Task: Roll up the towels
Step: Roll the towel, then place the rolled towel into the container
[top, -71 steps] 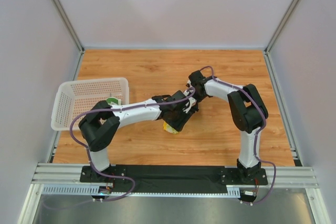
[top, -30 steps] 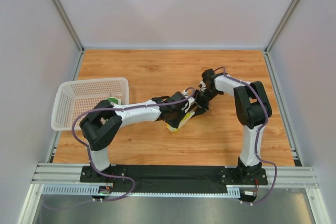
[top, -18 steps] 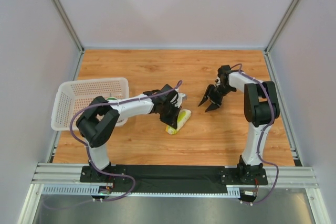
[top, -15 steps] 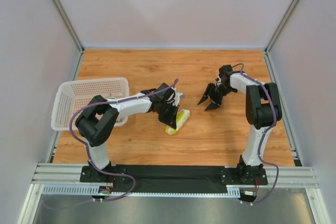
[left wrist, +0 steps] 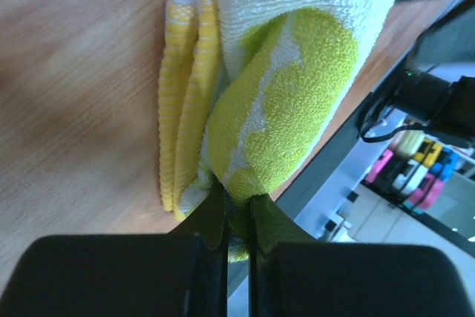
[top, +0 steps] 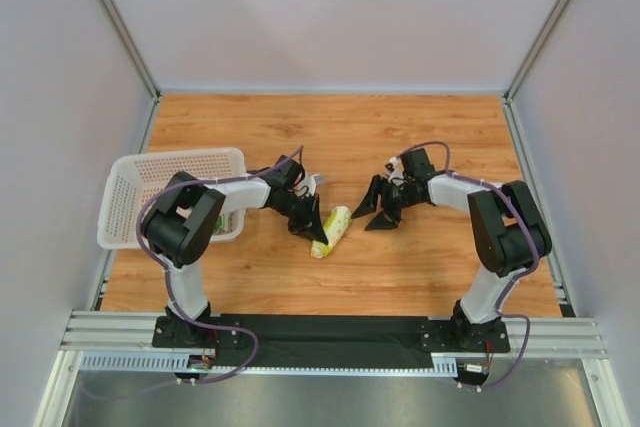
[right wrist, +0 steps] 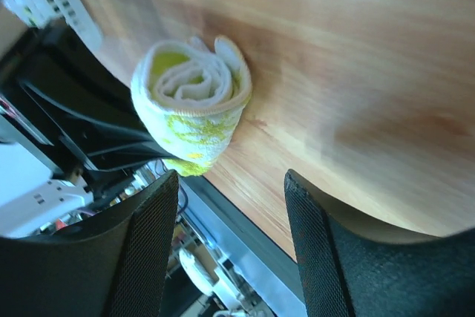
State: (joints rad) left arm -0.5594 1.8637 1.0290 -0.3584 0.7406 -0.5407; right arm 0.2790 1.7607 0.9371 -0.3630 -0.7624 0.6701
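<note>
A lime-yellow towel (top: 331,229) with white prints lies rolled up on the wooden table, a little left of centre. My left gripper (top: 312,229) reaches it from the left and is shut on a fold at the roll's edge; the left wrist view shows the cloth (left wrist: 297,87) pinched between the jaws (left wrist: 237,209). My right gripper (top: 371,213) hovers just right of the roll, open and empty. The right wrist view looks at the roll's spiral end (right wrist: 193,102), beyond the spread fingers (right wrist: 152,250) and not between them.
A white mesh basket (top: 140,172) stands at the table's left edge, partly behind my left arm. Bare wooden table (top: 420,127) stretches behind and to the right. Grey walls close off the back and sides, and a metal rail (top: 330,332) runs along the near edge.
My right gripper let go of the roll, swung away to the right, opened wide and came back close to the roll's right side. The left arm drew back leftward, its gripper now shut on the towel.
</note>
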